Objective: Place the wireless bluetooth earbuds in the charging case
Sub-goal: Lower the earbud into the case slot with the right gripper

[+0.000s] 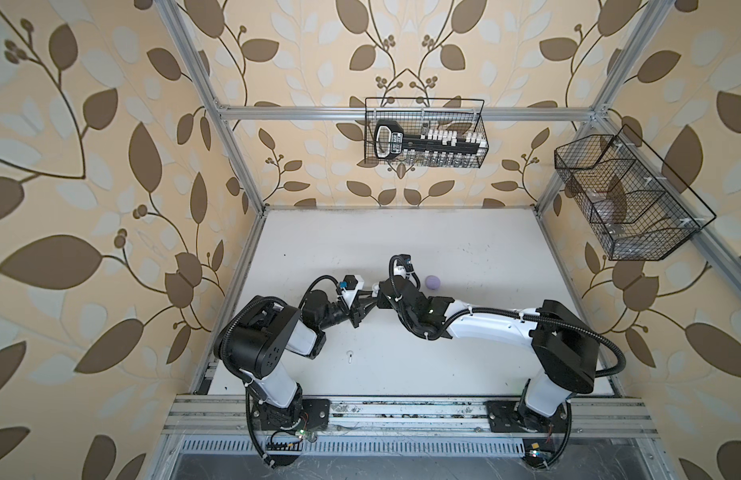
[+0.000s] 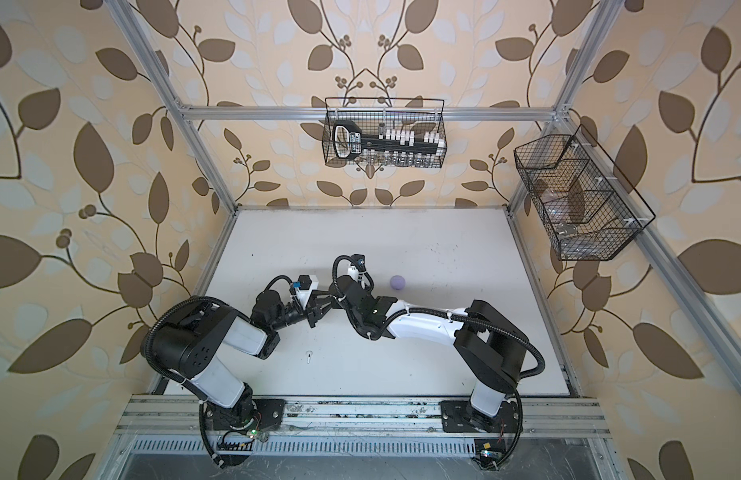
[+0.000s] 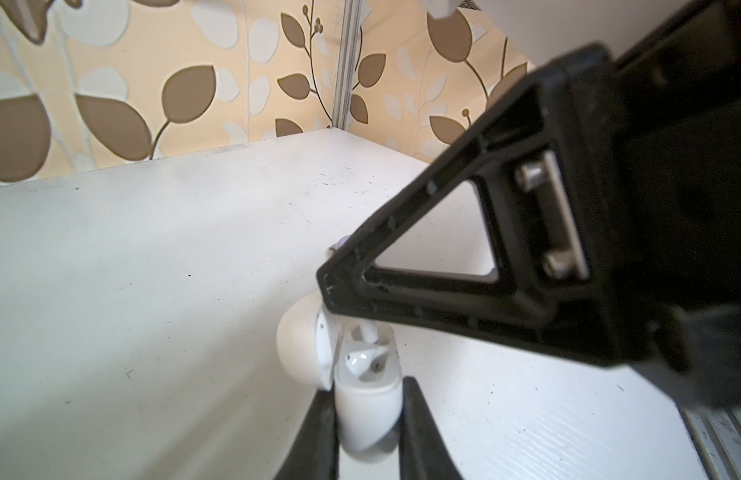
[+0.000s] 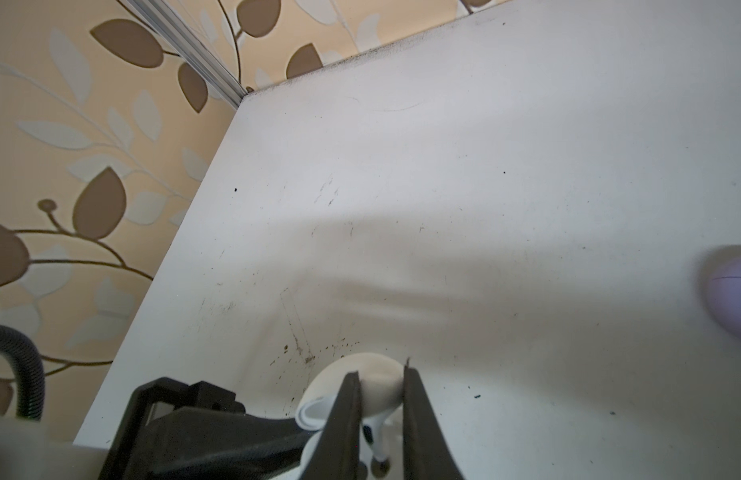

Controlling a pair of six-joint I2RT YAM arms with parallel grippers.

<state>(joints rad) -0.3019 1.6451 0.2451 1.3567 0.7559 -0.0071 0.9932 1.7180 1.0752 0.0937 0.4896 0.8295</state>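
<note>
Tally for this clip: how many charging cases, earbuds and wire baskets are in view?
Charging cases: 2 (white case, open; lavender case, closed)
Earbuds: 2 (held earbud above the white case; loose earbud on the table)
Wire baskets: 2 (back basket; side basket)
Total: 6

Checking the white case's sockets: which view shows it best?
Left wrist view: the white case stands open, one earbud held just above it. The right wrist view shows only its lid; in both top views the arms mostly hide it.

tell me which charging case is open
The white case held in the left gripper: its lid is swung back. The lavender case on the table is shut.
</note>
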